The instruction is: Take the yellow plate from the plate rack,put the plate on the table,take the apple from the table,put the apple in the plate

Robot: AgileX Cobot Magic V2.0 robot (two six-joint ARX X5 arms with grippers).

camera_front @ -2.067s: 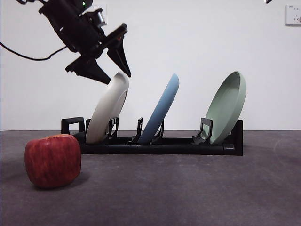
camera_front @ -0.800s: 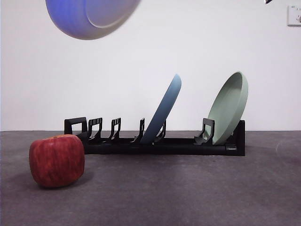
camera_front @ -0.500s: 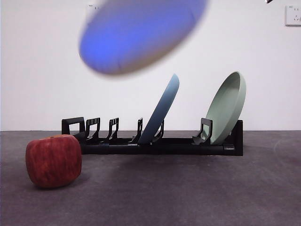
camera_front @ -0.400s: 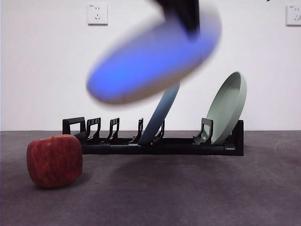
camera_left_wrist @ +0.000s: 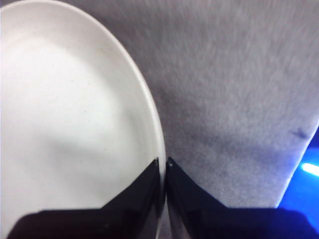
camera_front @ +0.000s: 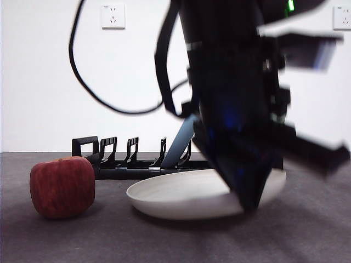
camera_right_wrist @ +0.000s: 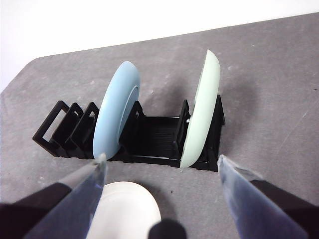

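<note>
The yellow plate point(camera_front: 186, 193) lies low on the table point(camera_front: 307, 235), just in front of the plate rack point(camera_front: 118, 164), with its open side up. In the front view it looks cream white, and its far edge seems a little raised, so it is hard to tell if it sits fully flat. The left gripper point(camera_left_wrist: 163, 164) pinches the rim of the plate, with one black jaw inside the rim and one outside, and almost no gap between them. In the front view the big dark arm stands over the side of the plate that is away from the apple point(camera_front: 61, 187). The apple rests on the table beside the plate, near the loop end of the rack, and it does not touch the plate. Behind the plate, the light blue plate point(camera_right_wrist: 115, 109) leans in the middle of the rack, and the pale green plate point(camera_right_wrist: 200, 110) stands near the far end of the rack. The right gripper point(camera_right_wrist: 162, 172) hangs high above the rack, well away from the plate, with its two jaws spread wide and holding nothing. A white wall with a socket point(camera_front: 113, 15) stands behind the rack.
</note>
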